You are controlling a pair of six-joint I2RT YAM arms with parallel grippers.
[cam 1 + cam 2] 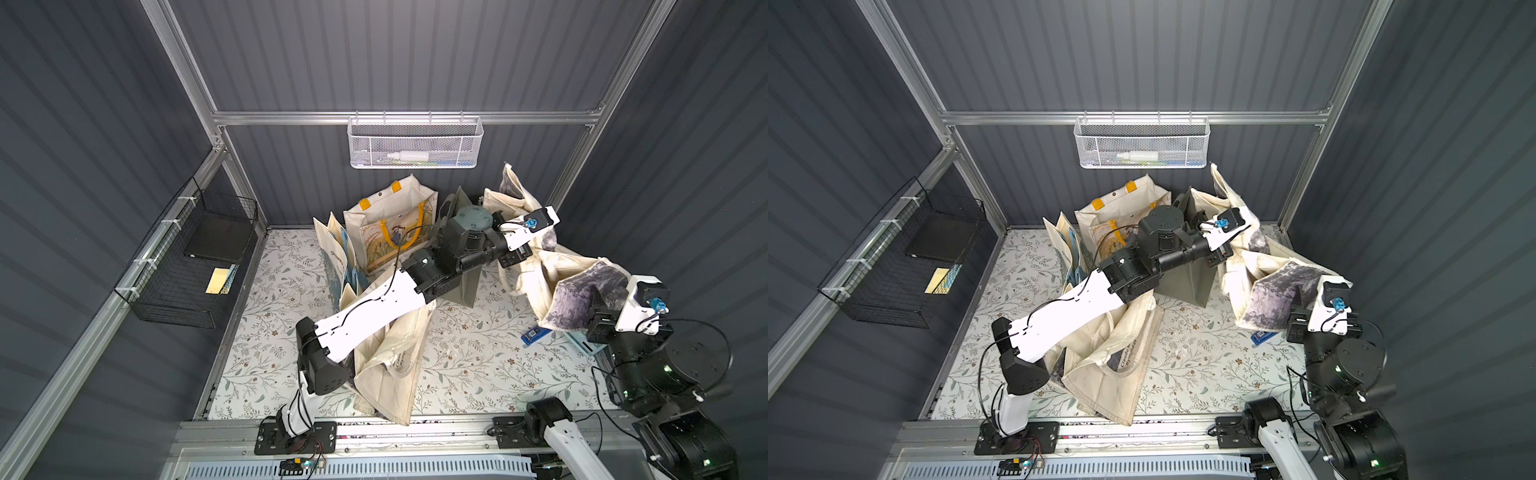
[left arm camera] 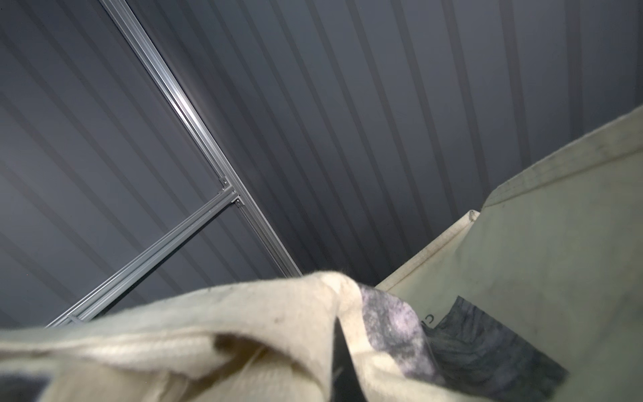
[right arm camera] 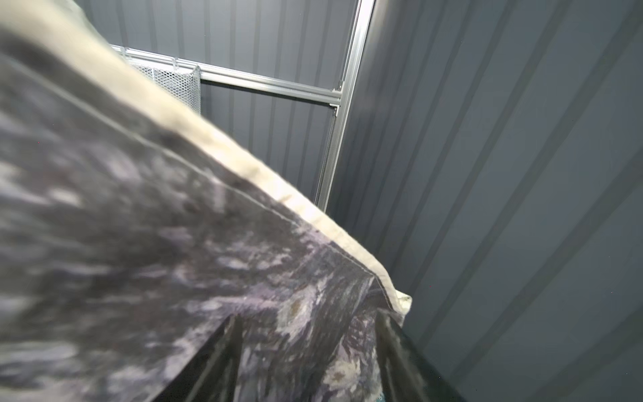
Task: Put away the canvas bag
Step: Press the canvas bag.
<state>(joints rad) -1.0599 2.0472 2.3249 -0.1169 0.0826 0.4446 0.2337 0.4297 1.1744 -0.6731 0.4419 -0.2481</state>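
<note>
The canvas bag [image 1: 582,291] [image 1: 1275,291] is cream with a purple-grey print and hangs crumpled from my left gripper at the table's right side. My left gripper [image 1: 515,253] [image 1: 1219,259] reaches to the back right and is shut on the bag's cream rim [image 2: 243,330], which covers its jaws in the left wrist view. My right gripper [image 1: 596,309] [image 3: 306,320] is at the front right. Its fingers [image 3: 215,348] stand apart with bunched printed fabric [image 3: 174,209] between them, not yet gripped.
Other bags stand at the back: a yellow-handled tote [image 1: 390,224], a grey-green bag [image 1: 461,286] and flat cream bags [image 1: 336,257]. A cream bag [image 1: 395,365] lies under the left arm. A white mesh basket [image 1: 415,143] hangs on the back wall, a black wire basket [image 1: 195,266] on the left. A blue box [image 1: 534,334] lies near the right arm.
</note>
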